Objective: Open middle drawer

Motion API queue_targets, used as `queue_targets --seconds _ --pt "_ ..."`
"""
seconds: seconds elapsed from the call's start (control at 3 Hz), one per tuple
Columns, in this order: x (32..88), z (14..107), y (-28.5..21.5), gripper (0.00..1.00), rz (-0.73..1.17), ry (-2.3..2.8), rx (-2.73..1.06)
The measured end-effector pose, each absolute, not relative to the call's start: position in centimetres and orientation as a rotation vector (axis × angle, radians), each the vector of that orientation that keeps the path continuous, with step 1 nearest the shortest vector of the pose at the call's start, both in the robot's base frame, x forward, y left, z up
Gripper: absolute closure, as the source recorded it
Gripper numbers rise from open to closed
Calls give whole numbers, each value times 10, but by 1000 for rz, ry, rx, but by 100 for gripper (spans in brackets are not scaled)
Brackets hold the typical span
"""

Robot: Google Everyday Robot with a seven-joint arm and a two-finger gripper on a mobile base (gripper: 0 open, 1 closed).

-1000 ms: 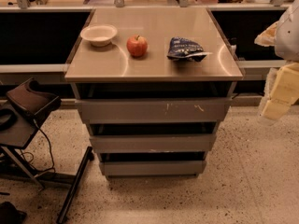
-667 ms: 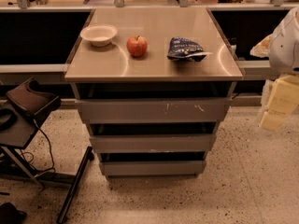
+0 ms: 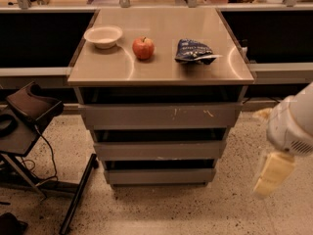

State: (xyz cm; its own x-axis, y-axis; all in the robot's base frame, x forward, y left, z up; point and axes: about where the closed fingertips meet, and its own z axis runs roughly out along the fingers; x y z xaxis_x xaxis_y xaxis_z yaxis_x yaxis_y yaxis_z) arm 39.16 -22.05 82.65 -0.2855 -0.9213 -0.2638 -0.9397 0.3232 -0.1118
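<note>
The middle drawer (image 3: 159, 150) is the wide, shallow grey front in the middle of the metal cabinet, between the taller scratched top front (image 3: 159, 115) and the short bottom front (image 3: 159, 176). All three fronts sit nearly flush, with dark gaps between them. My white arm (image 3: 292, 124) comes in at the right edge. The pale yellow gripper (image 3: 272, 175) hangs below it, to the right of the cabinet at about the height of the bottom drawer, and touches nothing.
On the cabinet top (image 3: 161, 67) are a white bowl (image 3: 103, 35), a red apple (image 3: 143, 48) and a blue snack bag (image 3: 193, 51). A dark stand with a brown pad (image 3: 30, 106) and cables is at the left. The floor is speckled.
My arm has dropped from the upper right, beside the cabinet top, to the lower right beside the drawers. The drawers have not moved.
</note>
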Motion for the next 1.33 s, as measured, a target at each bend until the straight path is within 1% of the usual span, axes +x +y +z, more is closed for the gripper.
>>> queue_targets --seconds 0.33,0.67,1.33 --pt "387 758 -216 0 -22 2379 -1666" --pt "382 732 -232 0 -113 2433 -1624" --pt "387 724 -227 0 -131 2413 -1597"
